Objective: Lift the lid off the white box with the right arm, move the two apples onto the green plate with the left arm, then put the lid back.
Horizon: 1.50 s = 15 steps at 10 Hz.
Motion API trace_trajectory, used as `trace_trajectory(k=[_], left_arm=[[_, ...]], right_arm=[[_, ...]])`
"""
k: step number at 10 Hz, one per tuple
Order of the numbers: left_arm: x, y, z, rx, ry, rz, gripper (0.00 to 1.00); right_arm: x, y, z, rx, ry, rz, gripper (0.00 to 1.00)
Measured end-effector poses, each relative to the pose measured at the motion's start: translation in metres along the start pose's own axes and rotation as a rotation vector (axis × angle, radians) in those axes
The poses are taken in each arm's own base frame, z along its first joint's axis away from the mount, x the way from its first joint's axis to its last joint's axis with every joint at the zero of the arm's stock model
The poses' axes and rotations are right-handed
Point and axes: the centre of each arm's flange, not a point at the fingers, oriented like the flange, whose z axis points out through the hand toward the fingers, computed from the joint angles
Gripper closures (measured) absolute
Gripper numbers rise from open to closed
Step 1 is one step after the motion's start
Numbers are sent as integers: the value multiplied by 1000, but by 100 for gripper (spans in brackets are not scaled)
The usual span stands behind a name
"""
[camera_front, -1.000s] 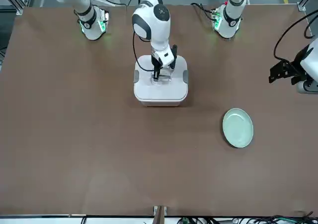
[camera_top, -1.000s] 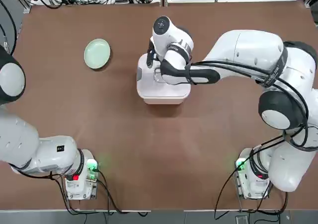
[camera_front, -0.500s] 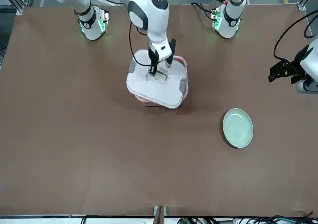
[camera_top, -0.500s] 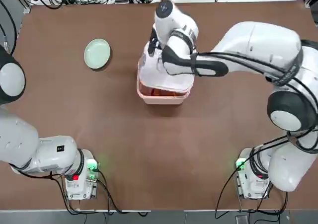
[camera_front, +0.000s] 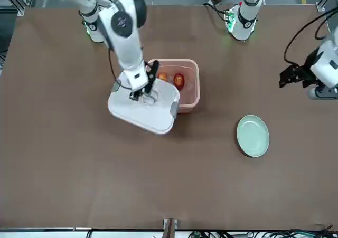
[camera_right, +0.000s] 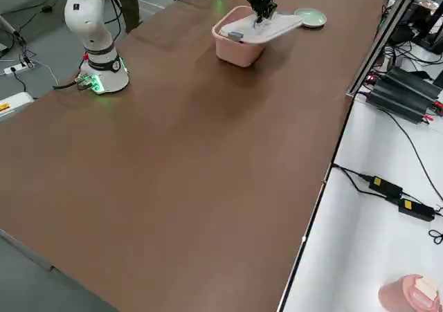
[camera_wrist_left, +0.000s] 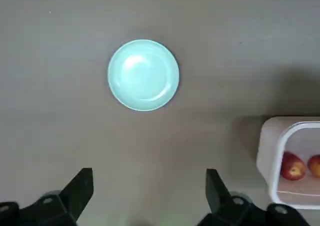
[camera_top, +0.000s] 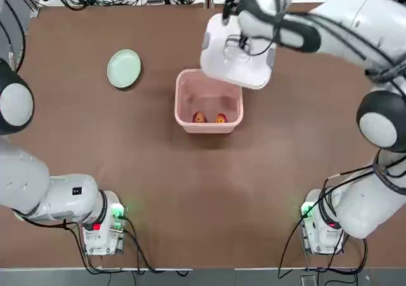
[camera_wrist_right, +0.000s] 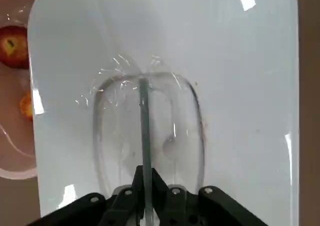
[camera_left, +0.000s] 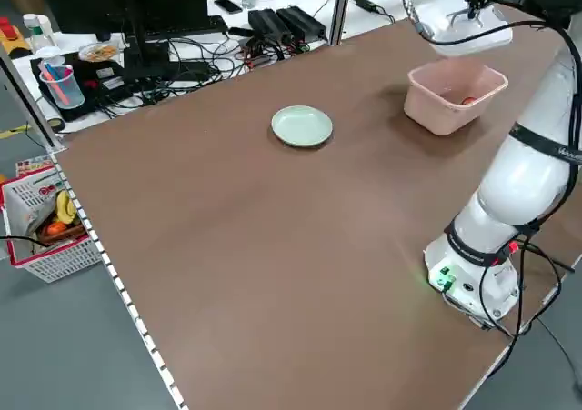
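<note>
My right gripper (camera_top: 242,44) is shut on the bar handle (camera_wrist_right: 144,121) of the white lid (camera_top: 236,61) and holds it tilted in the air, beyond and to the right of the box. The pale pink box (camera_top: 180,102) stands uncovered at the table's middle. Two red apples (camera_top: 199,117) (camera_top: 221,118) lie side by side against its near wall. The green plate (camera_top: 124,68) sits bare to the box's left. My left gripper (camera_wrist_left: 148,186) hovers open above the table near the plate (camera_wrist_left: 143,74), holding nothing.
Cables and power bricks (camera_left: 282,24) lie past the table's far edge. A red basket (camera_left: 45,233) stands on the floor off the robot's left side. Both arm bases (camera_top: 101,226) (camera_top: 323,226) sit at the near edge.
The right gripper has lifted the lid off the box and carried it up, away and to the right. The apples inside now show. The left arm has hardly moved.
</note>
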Motion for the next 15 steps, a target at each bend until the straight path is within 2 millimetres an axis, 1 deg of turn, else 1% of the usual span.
trace_trajectory(k=[2, 3, 4, 5, 6, 7, 8, 9, 10, 11, 12, 13, 14, 15], left_arm=[[-10, 70, 5, 1, 10, -36, 1], [-12, 108, 11, -9, 36, -46, 1], [-14, 146, 21, -26, 62, -50, 1], [-17, 184, 34, -44, 79, -49, 1], [-24, 226, 49, -63, 91, -53, 1], [-38, 269, 65, -77, 92, -57, 1], [-57, 311, 82, -84, 83, -60, 1], [-81, 348, 97, -86, 72, -58, 1], [-106, 379, 113, -85, 64, -56, 1], [-130, 402, 133, -78, 67, -55, 1], [-148, 418, 155, -62, 84, -58, 1], [-160, 427, 180, -42, 107, -59, 1], [-164, 433, 207, -30, 122, -55, 1], [-157, 438, 234, -36, 142, -43, 2]], right_arm=[[-56, 63, 2, 50, 41, 42, 94], [-80, 86, 4, 72, 65, 62, 94], [-101, 103, 6, 97, 86, 84, 94], [-118, 114, 10, 134, 99, 109, 94], [-132, 119, 16, 177, 105, 128, 94], [-142, 120, 22, 217, 94, 136, 94], [-150, 119, 28, 258, 74, 145, 94], [-158, 118, 34, 299, 51, 152, 94], [-164, 117, 40, 331, 33, 152, 94], [-171, 117, 43, 356, 20, 152, 94], [-179, 119, 46, 373, 15, 144, 94], [-186, 123, 47, 380, 17, 134, 94], [-190, 125, 48, 386, 18, 126, 94], [-192, 125, 49, 389, 20, 111, 94]])
